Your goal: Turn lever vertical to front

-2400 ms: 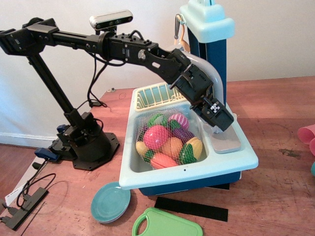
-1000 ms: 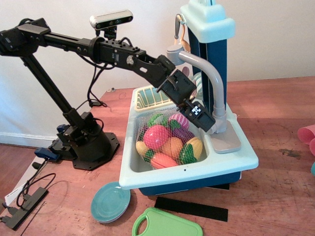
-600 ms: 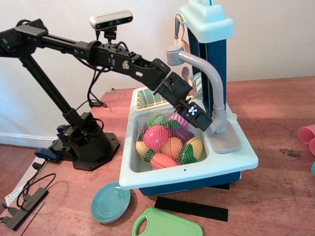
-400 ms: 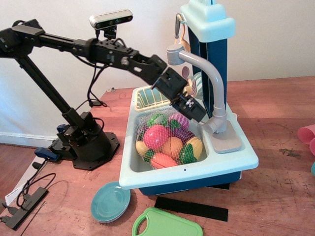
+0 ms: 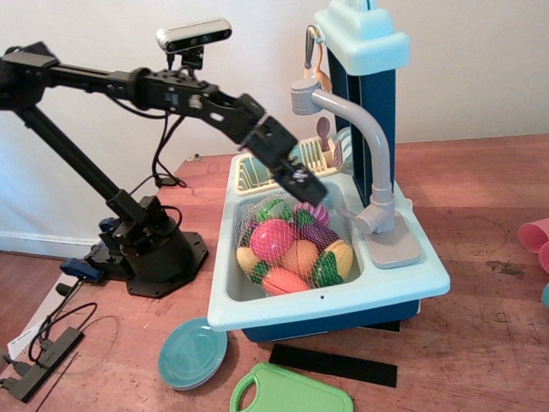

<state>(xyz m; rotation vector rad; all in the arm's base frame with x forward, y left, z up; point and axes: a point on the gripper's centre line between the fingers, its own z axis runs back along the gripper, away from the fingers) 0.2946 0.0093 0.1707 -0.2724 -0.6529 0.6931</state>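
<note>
The lever (image 5: 364, 222) is a short grey stub jutting from the foot of the grey toy faucet (image 5: 391, 250), pointing toward the front left over the basin. The tall curved spout (image 5: 364, 130) rises above it. My gripper (image 5: 310, 190) hangs over the back left of the light blue sink (image 5: 343, 302), above a net bag of toy fruit (image 5: 296, 245). It is well to the left of the lever and apart from it. Its fingers merge into one dark shape, so I cannot tell whether they are open or shut.
A yellow dish rack (image 5: 256, 172) fills the sink's back left. A teal plate (image 5: 193, 352), a green cutting board (image 5: 287, 393) and a black strip (image 5: 334, 363) lie in front of the sink. A pink cup (image 5: 536, 233) is at the right edge. The arm's base (image 5: 150, 249) stands at left.
My gripper has drawn back from the faucet's foot, moving left and up over the basin. The lever now shows, jutting toward the front left.
</note>
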